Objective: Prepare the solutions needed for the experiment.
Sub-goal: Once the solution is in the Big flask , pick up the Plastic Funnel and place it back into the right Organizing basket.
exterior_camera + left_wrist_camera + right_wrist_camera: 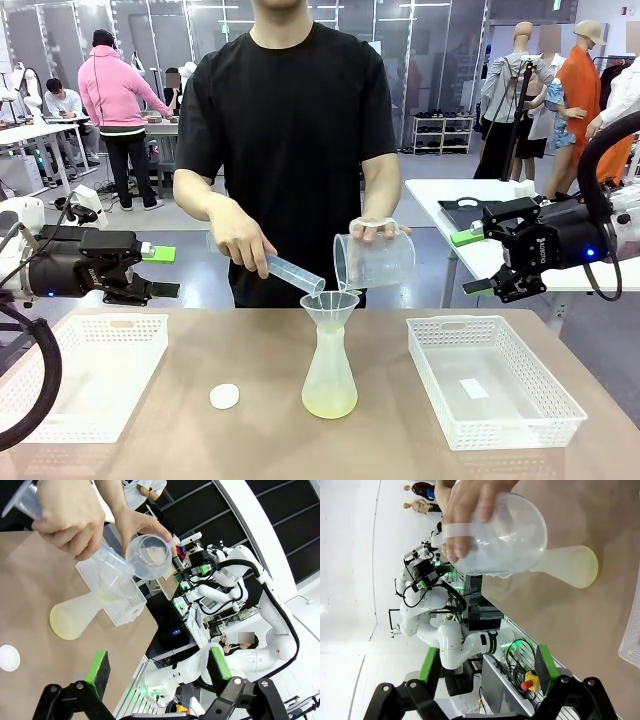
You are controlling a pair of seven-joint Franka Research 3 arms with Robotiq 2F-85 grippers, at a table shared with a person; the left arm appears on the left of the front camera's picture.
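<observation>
The solutions (329,403) show as a little pale yellow-green liquid in the base of a frosted conical flask (329,370) at the table's middle, with a funnel (329,304) in its neck. A person tips a clear cylinder (293,272) into the funnel and holds a clear jug (375,260) in the other hand. My left gripper (165,272) hovers open and empty at the left, above a basket. My right gripper (468,262) hangs open and empty at the right, beside the jug. In the wrist views the left gripper (159,666) and the right gripper (487,662) face the flask (75,620) (570,565).
A white basket (100,400) sits at the left. Another white basket (540,420) at the right holds a small white piece. A small white round disc (225,396) lies on the brown table (250,440) left of the flask.
</observation>
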